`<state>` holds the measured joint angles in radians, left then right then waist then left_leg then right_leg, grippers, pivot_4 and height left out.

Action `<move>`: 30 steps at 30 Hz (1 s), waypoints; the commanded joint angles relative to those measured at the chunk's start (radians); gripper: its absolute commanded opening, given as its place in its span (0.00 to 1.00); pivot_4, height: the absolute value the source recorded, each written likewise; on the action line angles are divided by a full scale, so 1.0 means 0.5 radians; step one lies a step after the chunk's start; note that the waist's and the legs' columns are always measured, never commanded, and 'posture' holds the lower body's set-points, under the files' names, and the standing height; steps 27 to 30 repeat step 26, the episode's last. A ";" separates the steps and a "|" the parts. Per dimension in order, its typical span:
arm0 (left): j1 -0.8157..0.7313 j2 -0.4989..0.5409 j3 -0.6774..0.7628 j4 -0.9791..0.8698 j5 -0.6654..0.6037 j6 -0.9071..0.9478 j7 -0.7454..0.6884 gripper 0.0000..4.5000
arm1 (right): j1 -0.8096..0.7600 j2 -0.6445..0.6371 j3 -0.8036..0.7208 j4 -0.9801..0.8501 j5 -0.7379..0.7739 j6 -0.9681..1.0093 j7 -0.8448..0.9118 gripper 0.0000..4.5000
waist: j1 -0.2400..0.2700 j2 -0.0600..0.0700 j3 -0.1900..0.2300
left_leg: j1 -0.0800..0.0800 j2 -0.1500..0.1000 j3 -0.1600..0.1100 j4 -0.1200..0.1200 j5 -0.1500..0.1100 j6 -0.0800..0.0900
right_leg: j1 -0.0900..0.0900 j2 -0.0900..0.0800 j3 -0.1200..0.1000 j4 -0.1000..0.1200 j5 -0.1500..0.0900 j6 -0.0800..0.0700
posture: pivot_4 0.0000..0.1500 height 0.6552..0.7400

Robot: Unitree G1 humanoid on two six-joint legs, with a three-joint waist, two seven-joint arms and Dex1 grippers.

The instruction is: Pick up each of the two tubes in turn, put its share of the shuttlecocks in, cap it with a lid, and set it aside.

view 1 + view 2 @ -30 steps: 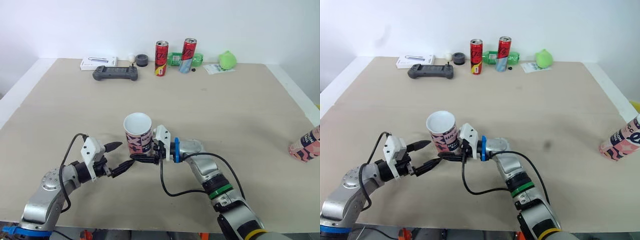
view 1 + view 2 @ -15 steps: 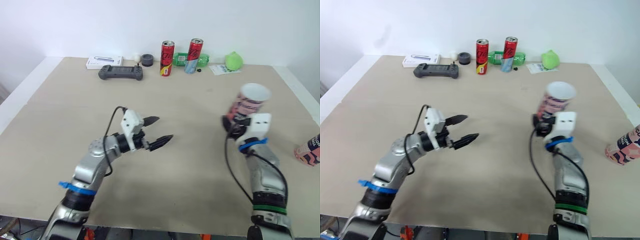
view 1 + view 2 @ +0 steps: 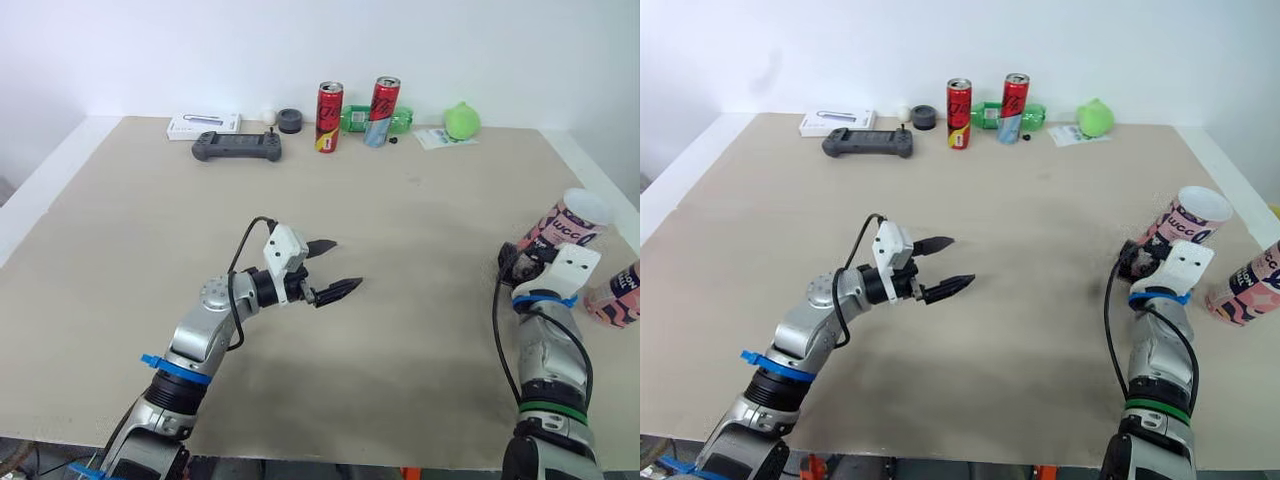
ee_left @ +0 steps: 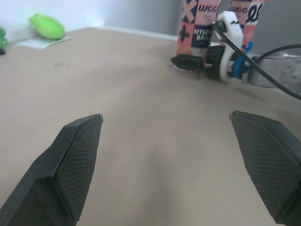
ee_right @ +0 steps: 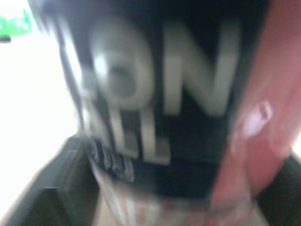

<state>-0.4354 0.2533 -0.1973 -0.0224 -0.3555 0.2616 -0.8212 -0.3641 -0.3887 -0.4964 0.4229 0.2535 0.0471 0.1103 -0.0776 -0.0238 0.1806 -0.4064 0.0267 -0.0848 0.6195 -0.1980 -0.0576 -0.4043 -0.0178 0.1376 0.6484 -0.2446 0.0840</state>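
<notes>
We see the left gripper [image 3: 340, 265] jaws wide open and empty, arm angled in over mid-table. Right gripper [image 3: 513, 258] is opening low around a tube [image 3: 562, 225] at the right edge, forearm pointing far. Beige table [image 3: 420, 230], white wall. Second tube [image 3: 618, 293] sits just right. We can't tell contents.

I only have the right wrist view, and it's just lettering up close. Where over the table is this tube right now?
Observer: The right gripper is opening around the tube low down, near the table's right edge.
Operator: And the other one?
Observer: The second tube sits farther right, at the very edge.
Operator: What is the left arm doing?
Observer: The left gripper is open and empty over mid-table.
</notes>
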 commanded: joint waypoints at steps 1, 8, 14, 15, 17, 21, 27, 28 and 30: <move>0.047 0.030 0.060 -0.130 -0.018 -0.013 0.011 1.00 | 0.159 -0.009 0.022 -0.306 0.043 0.062 0.044 0.99 | 0.002 0.000 0.000 | 0.000 0.000 0.000 0.000 0.000 0.000 | 0.000 0.000 0.000 0.000 0.000 0.000 | 1.00 1.00; 0.221 0.111 0.204 -0.204 0.004 -0.045 0.131 1.00 | 0.590 -0.025 0.106 -0.926 0.140 0.316 0.195 0.99 | 0.002 0.002 0.000 | 0.000 0.001 0.000 -0.001 0.000 0.000 | -0.001 0.000 0.000 0.000 -0.004 0.006 | 1.00 1.00; 0.619 0.292 0.503 -0.410 0.029 -0.096 0.283 1.00 | 0.921 -0.419 0.382 -1.562 0.481 0.618 0.985 0.99 | -0.023 0.008 0.000 | 0.004 0.004 0.005 -0.001 0.000 0.000 | -0.003 0.000 0.001 0.000 -0.005 0.005 | 1.00 1.00; 0.678 0.326 0.535 -0.451 0.022 -0.094 0.282 1.00 | 0.904 -0.465 0.397 -1.585 0.528 0.671 1.031 0.99 | -0.028 0.007 0.000 | 0.005 0.006 0.007 -0.002 0.000 0.000 | -0.003 0.000 0.001 0.000 -0.006 0.004 | 1.00 1.00; 0.779 0.395 0.570 -0.511 0.018 -0.091 0.265 1.00 | 0.852 -0.516 0.416 -1.589 0.572 0.735 1.081 0.99 | -0.016 0.001 0.002 | 0.006 0.008 0.005 0.000 0.001 0.001 | -0.002 0.002 0.000 0.000 -0.007 0.001 | 1.00 1.00; 0.866 0.465 0.610 -0.556 0.010 -0.097 0.240 1.00 | 0.751 -0.521 0.469 -1.551 0.570 0.781 1.106 0.99 | 0.019 -0.003 0.003 | 0.002 0.007 0.006 0.006 0.005 0.003 | 0.000 0.001 -0.001 0.000 -0.004 -0.001 | 1.00 1.00; 0.864 0.479 0.606 -0.574 0.022 -0.057 0.278 1.00 | 0.722 -0.483 0.499 -1.518 0.565 0.789 1.110 0.99 | 0.024 -0.004 0.003 | -0.003 0.003 0.014 0.005 0.007 -0.003 | -0.002 -0.007 0.000 -0.003 -0.004 -0.002 | 1.00 1.00; 0.864 0.479 0.606 -0.574 0.022 -0.057 0.278 1.00 | 0.722 -0.483 0.499 -1.518 0.565 0.789 1.110 0.99 | 0.024 -0.004 0.003 | -0.003 0.003 0.014 0.005 0.007 -0.003 | -0.002 -0.007 0.000 -0.003 -0.004 -0.002 | 1.00 1.00; 0.864 0.479 0.606 -0.574 0.022 -0.057 0.278 1.00 | 0.722 -0.483 0.499 -1.518 0.565 0.789 1.110 0.99 | 0.024 -0.004 0.003 | -0.003 0.003 0.014 0.005 0.007 -0.003 | -0.002 -0.007 0.000 -0.003 -0.004 -0.002 | 1.00 1.00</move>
